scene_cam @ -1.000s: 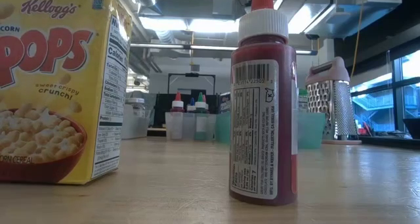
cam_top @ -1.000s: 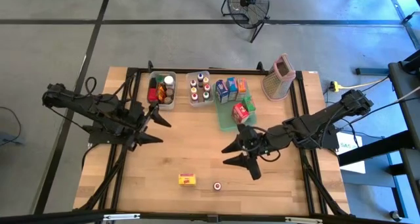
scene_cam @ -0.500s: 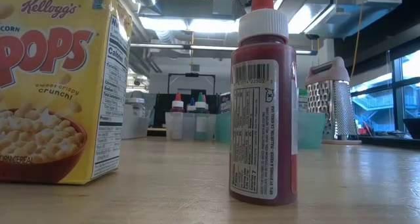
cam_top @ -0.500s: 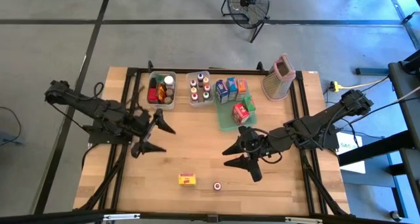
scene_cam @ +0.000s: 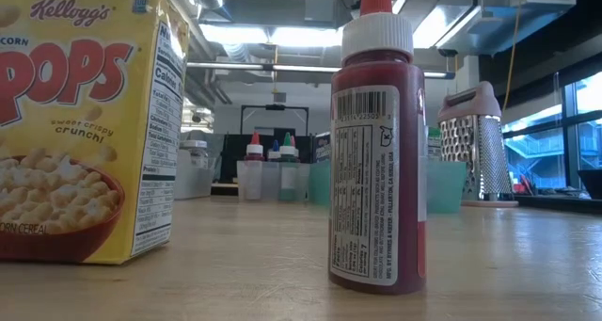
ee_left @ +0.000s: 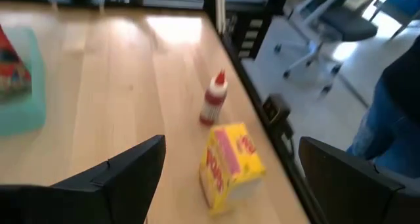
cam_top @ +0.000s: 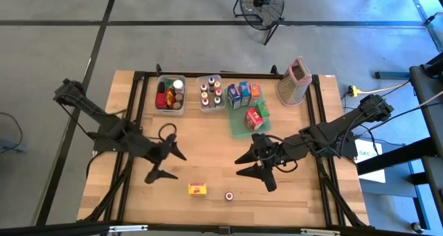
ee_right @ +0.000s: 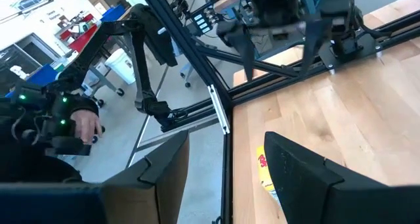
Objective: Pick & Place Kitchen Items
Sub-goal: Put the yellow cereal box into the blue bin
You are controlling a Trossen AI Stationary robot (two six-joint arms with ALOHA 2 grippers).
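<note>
The yellow cereal carton (cam_top: 198, 189) lies on the bare wooden tabletop (cam_top: 208, 139) near its front edge, with the small red bottle (cam_top: 228, 195) standing just beside it. Neither touches anything of mine. My left hand (cam_top: 163, 164) hangs over the tabletop near the carton, toward the left side, its fingers spread wide apart and gripping nothing. My right hand (cam_top: 255, 168) hovers toward the right of the bottle, its fingers parted too, nothing between them. At the far edge sit two clear bins (cam_top: 171, 94) of jars and little bottles, a green tray (cam_top: 239, 129) carrying small cartons, and the pinkish box grater (cam_top: 293, 81) standing upright beside the tray.
</note>
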